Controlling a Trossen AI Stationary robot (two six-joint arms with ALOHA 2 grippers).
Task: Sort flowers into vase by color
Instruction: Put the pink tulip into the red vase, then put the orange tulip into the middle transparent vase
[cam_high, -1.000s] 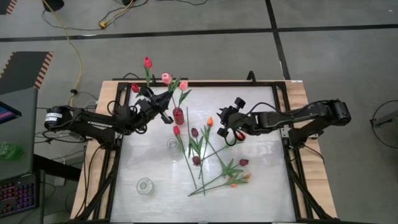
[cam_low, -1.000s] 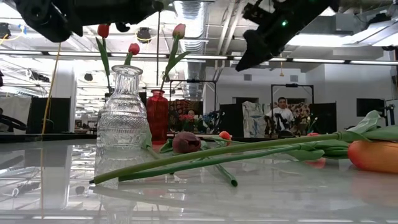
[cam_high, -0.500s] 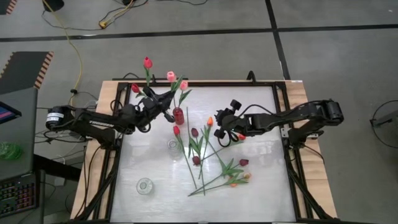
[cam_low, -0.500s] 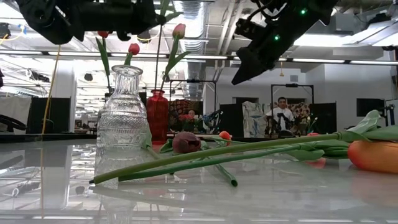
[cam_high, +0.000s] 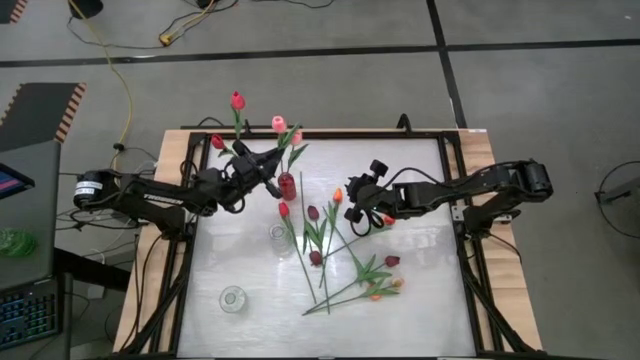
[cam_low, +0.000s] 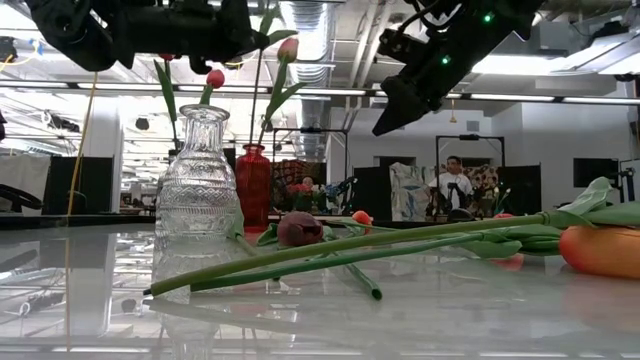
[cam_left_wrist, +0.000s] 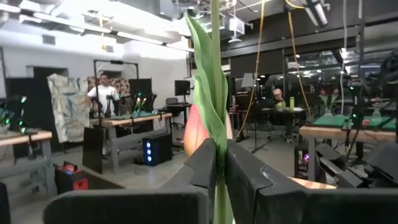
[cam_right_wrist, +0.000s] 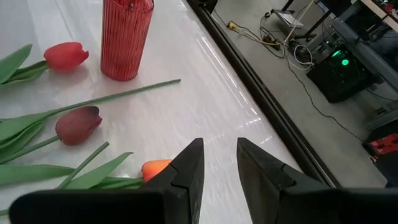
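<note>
I see L hand pinching a tulip stem above the red vase, upper centre. R hand spread, empty, over loose tulips mid-worktop.

red ribbed vase, clear cut-glass vase with a diamond pattern, shiny white table, flowers in red, pink, orange and dark maroon on green stems, black arms, yellow cable on the grey floor
</note>
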